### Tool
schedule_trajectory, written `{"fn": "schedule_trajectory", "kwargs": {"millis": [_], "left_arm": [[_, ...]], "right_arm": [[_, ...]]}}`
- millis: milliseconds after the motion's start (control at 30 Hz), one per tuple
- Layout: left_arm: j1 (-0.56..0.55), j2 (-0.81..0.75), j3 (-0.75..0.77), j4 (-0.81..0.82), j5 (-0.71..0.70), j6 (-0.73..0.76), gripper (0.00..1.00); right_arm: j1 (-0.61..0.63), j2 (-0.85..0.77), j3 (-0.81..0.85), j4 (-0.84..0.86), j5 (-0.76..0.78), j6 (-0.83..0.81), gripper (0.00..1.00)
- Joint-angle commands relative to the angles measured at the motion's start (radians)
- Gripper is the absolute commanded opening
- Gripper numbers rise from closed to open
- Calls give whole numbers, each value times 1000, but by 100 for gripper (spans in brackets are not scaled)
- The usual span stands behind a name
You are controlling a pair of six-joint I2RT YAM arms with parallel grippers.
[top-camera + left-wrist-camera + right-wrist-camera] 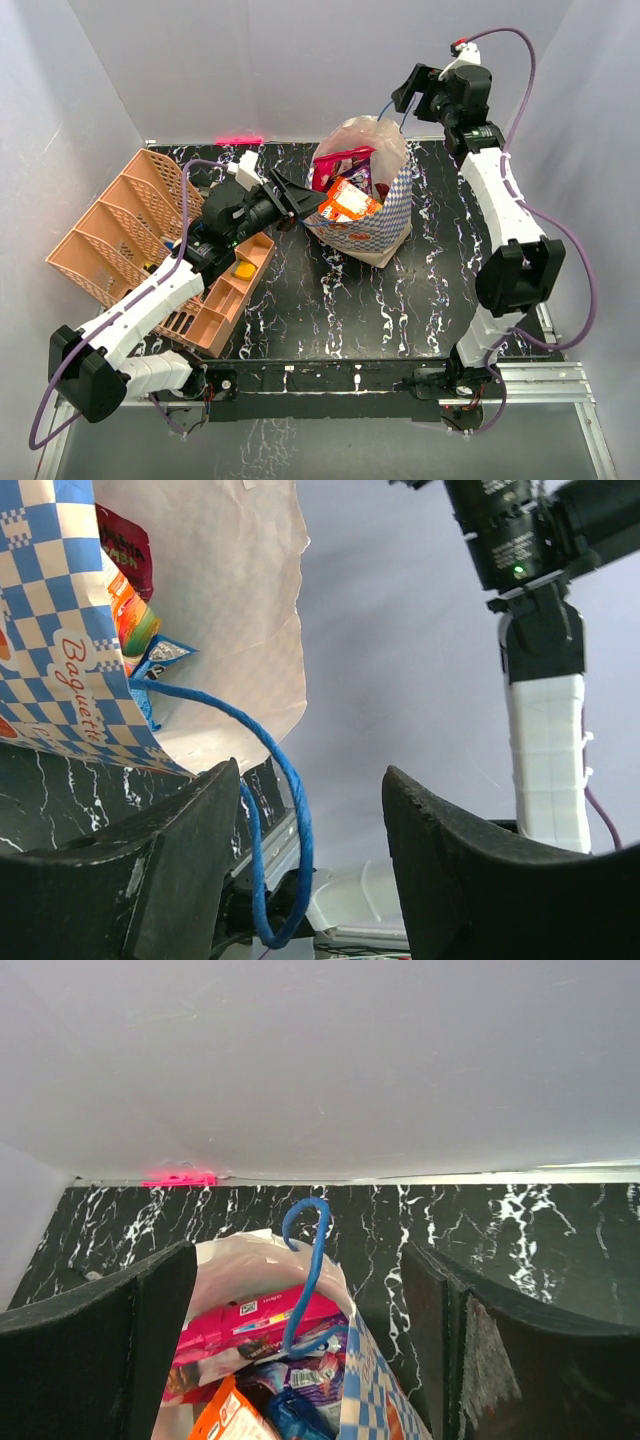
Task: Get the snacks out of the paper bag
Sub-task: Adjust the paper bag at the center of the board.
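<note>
The paper bag (385, 215) stands upright at the back middle of the table, its mouth open. Inside it are the snacks: a magenta packet (340, 163) and an orange packet (349, 204); the right wrist view also shows purple (322, 1375) and blue (293, 1422) ones. My left gripper (312, 203) is at the bag's left rim, open, with one blue cord handle (292, 820) hanging loose between its fingers (170, 870), close to the left one. My right gripper (300, 1252) hovers open above the bag's far side, over the other blue handle (312, 1260).
A peach latticed basket (115, 235) lies at the left, under my left arm, with a yellow item (243, 270) in a compartment. A pink mark (240, 140) sits at the table's back edge. White walls close in the back and both sides.
</note>
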Motion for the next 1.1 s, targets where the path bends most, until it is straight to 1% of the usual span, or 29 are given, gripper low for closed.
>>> {"fn": "schedule_trajectory", "kwargs": {"millis": [0, 67, 167, 200, 233, 300, 367, 433, 467, 533, 600, 700, 800, 933, 1067], "left_arm": [[-5, -2, 77, -14, -6, -13, 56], [-5, 4, 87, -22, -9, -13, 54], [-5, 4, 81, -16, -21, -21, 50], [-5, 6, 82, -23, -25, -24, 47], [-5, 8, 83, -25, -27, -26, 44], [-5, 10, 82, -19, -24, -31, 36], [-5, 10, 84, -13, -22, -35, 28], [-5, 4, 90, -28, -29, -38, 16], [-6, -1, 93, -39, -32, -39, 13], [-5, -11, 100, -60, -34, -35, 12], [-6, -23, 111, -94, -38, -31, 11], [-5, -50, 133, -160, -48, -23, 5], [-4, -86, 158, -229, -67, 1, 2], [-3, -140, 181, -321, -113, 25, 0], [13, -145, 241, -401, -135, 79, 0]], "right_arm": [[-13, 71, 93, 50, -88, 58, 85], [-20, 108, 114, 50, -126, 86, 81], [-24, 154, 146, 47, -193, 102, 69], [-24, 167, 162, 45, -218, 105, 63], [-24, 179, 177, 38, -231, 107, 56], [-25, 197, 210, 10, -247, 102, 39], [-25, 198, 233, -14, -253, 92, 26], [-25, 179, 219, -2, -274, 86, 20], [-25, 163, 201, 20, -292, 87, 17], [-25, 123, 153, 74, -331, 95, 11], [-25, 94, 119, 99, -346, 112, 8], [-26, 60, 97, 85, -381, 144, 7], [-26, -4, 41, 83, -441, 184, 7], [-24, -150, -132, 135, -510, 227, 7], [-23, -298, -265, 144, -495, 214, 7]]}}
